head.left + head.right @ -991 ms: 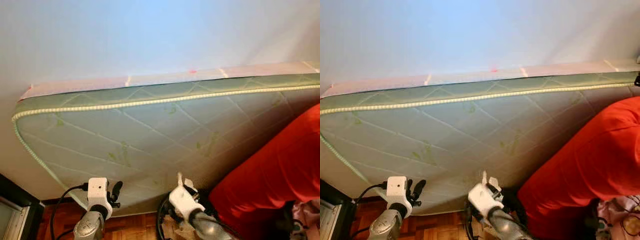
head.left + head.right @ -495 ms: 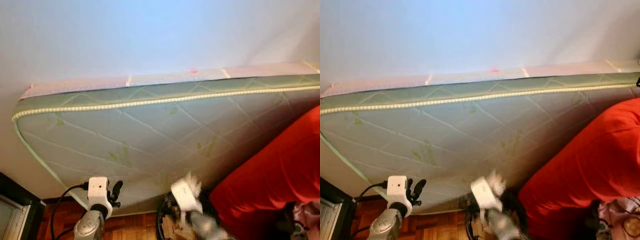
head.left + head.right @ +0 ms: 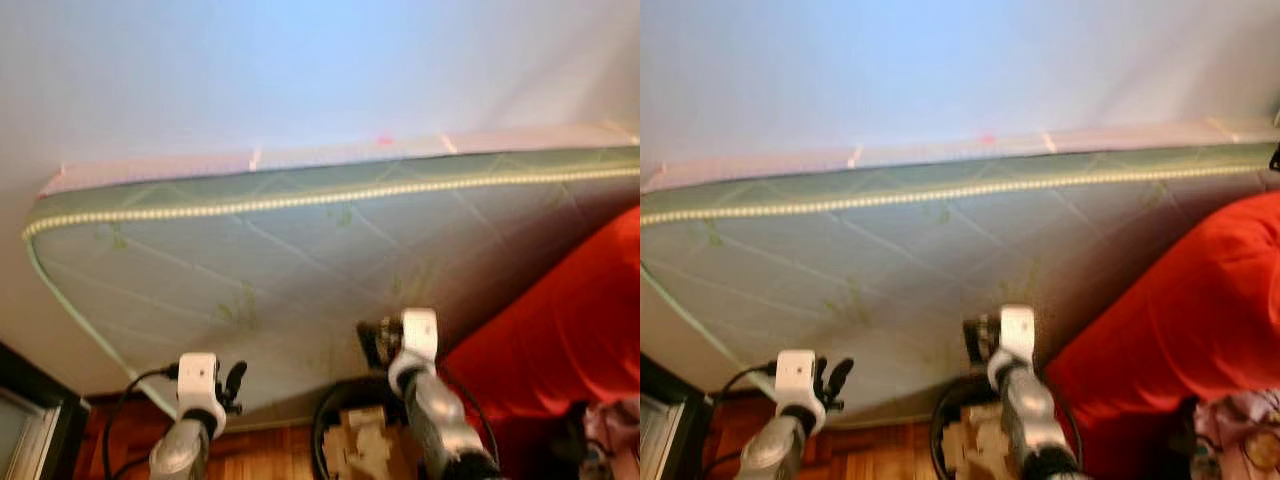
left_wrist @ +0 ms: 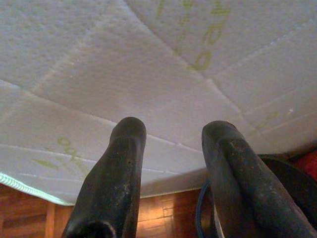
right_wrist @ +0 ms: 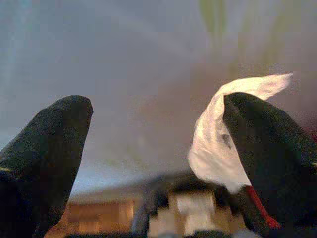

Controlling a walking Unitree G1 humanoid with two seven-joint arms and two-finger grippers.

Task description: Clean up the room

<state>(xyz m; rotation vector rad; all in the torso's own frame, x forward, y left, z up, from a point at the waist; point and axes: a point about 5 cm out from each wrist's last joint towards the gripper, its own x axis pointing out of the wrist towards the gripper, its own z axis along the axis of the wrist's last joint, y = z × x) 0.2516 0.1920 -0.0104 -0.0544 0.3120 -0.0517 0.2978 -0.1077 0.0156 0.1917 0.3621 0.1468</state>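
My right gripper [image 3: 372,340] is raised above a round black bin [image 3: 330,425] that holds pale cardboard pieces [image 3: 358,450]. In the right wrist view its fingers [image 5: 49,144] stand wide apart, open [image 5: 156,106], and a scrap of white paper [image 5: 218,144] clings to the inner face of one finger. The bin's blurred rim lies below them. My left gripper [image 3: 232,385] hangs low at the left, open [image 4: 173,131] with nothing between the fingers, pointing at the mattress.
A pale green quilted mattress [image 3: 300,250] leans against the white wall just behind both grippers. A large red fabric mass [image 3: 560,350] crowds the right side. Dark furniture [image 3: 25,410] stands at the lower left on the wooden floor [image 3: 270,460].
My right arm has swung upward and turned over the bin, and its fingers now stand apart with the paper stuck to one. The left arm has stayed put.
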